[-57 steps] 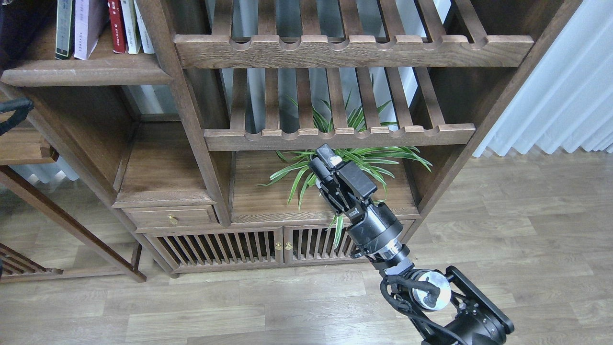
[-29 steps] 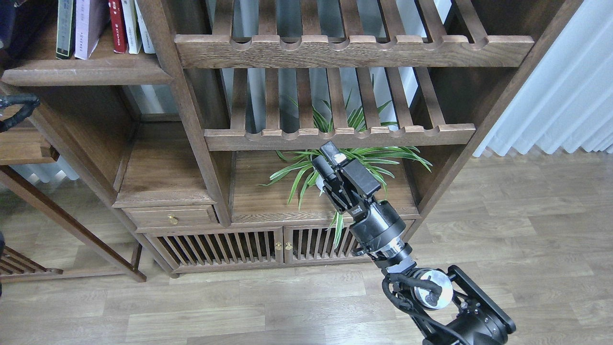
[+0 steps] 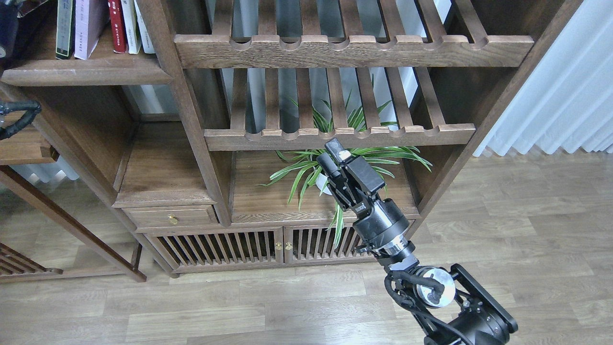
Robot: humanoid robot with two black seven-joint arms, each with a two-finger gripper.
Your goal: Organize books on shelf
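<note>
Several books stand upright at the top left on the dark plank shelf (image 3: 86, 74). From left they are a grey-black one (image 3: 64, 28), a pale lavender-white paperback (image 3: 86, 26) and a maroon one (image 3: 116, 26), then two white ones (image 3: 136, 24). A dark part of my left arm (image 3: 5, 28) shows at the top left corner beside the books, and its fingers cannot be told apart. My right gripper (image 3: 329, 153) is empty and slightly open. It points up-left in front of the plant, far from the books.
Two slatted racks with notched front rails (image 3: 354, 50) (image 3: 340, 136) fill the middle of the cabinet. A green spider plant (image 3: 306, 170) sits on the ledge below them. There is a drawer (image 3: 170, 218) and slatted doors (image 3: 215, 247). White curtain (image 3: 565, 96) hangs at the right. A black cable (image 3: 19, 117) is at the left edge.
My right gripper has drifted slightly right. The dark left arm part at the top left has come further into view.
</note>
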